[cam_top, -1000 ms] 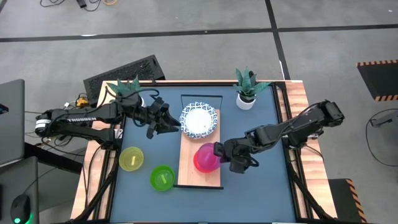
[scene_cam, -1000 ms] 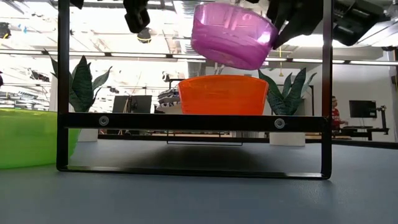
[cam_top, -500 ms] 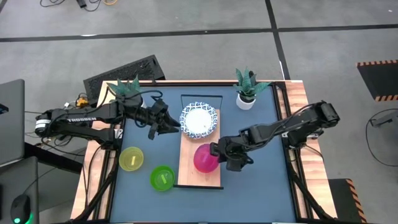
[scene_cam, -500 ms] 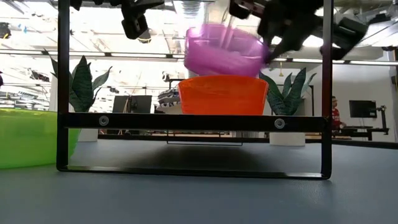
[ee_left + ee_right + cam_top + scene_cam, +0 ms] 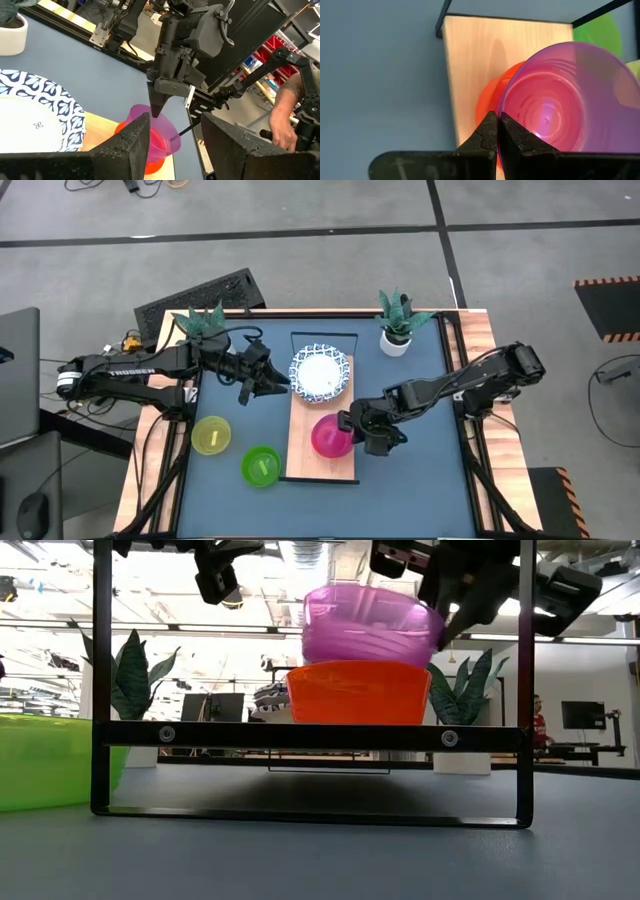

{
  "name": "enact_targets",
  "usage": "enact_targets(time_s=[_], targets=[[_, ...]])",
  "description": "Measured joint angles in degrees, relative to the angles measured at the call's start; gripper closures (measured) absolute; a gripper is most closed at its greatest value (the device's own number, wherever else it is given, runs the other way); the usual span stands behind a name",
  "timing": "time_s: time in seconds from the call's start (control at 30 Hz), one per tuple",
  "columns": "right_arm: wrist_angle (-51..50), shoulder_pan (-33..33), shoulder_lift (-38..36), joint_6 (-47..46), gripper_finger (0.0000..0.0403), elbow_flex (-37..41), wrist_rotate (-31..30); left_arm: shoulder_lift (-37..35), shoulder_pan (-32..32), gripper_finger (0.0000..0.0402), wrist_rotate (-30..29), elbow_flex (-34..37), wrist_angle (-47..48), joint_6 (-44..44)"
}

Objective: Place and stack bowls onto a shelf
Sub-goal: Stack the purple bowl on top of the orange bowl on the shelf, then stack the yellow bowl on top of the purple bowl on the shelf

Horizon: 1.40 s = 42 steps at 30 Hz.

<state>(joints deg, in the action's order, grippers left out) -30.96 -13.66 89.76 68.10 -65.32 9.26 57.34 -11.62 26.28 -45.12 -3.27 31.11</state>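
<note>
At the high view's lower centre, my right jaws [image 5: 352,428] pinch the rim of the translucent purple plastic bowl [image 5: 331,436], seating it in the red plastic bowl [image 5: 358,693] on the light-wood shelf plank [image 5: 303,439] to stack them, while my left jaws [image 5: 272,385] wait open at centre-left.

Purple bowl [image 5: 330,436] translucent, pinkish inside, over a red-orange bowl [image 5: 358,693]. Yellow bowl [image 5: 211,435] and lime-green bowl [image 5: 261,466] plain, each with a pale streak inside. White plate [image 5: 320,374] — blue leaf pattern round the rim. Light-wood shelf [image 5: 302,460], faint grain, on a dark frame; blue-grey tabletop [image 5: 420,480] with wood-coloured edging. White plant pots [image 5: 395,343] with green, pale-edged leaves. Dark, near-black arms — right gripper [image 5: 352,430], left gripper [image 5: 283,385]. Grey speckled floor [image 5: 300,260] crossed by dark lines.
</note>
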Motion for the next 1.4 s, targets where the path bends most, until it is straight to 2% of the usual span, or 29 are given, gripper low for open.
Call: enact_targets(time_s=[0.3,0.87,1.07,1.2,1.4], targets=[[-0.5,0.7,0.0,-0.2,0.0376,0.0,1.2,0.0,0.0,0.0241,-0.2,0.0,0.0,0.0],[0.8,2.1,0.0,-3.2,0.0325,0.0,1.0,0.0,0.0,0.0241,-0.2,0.0,0.0,-0.4],[2.0,3.4,0.0,-3.5,0.0285,-0.4,1.0,0.0,0.0,0.0241,0.0,0.0,0.0,-0.2],[2.1,3.2,0.0,-8.3,0.0251,-2.0,1.0,0.0,0.0,0.0241,1.9,0.0,1.5,0.9],[0.7,3.2,0.0,-15.8,0.0205,-4.0,1.0,0.0,0.0,0.0241,4.9,0.0,12.1,3.9]])
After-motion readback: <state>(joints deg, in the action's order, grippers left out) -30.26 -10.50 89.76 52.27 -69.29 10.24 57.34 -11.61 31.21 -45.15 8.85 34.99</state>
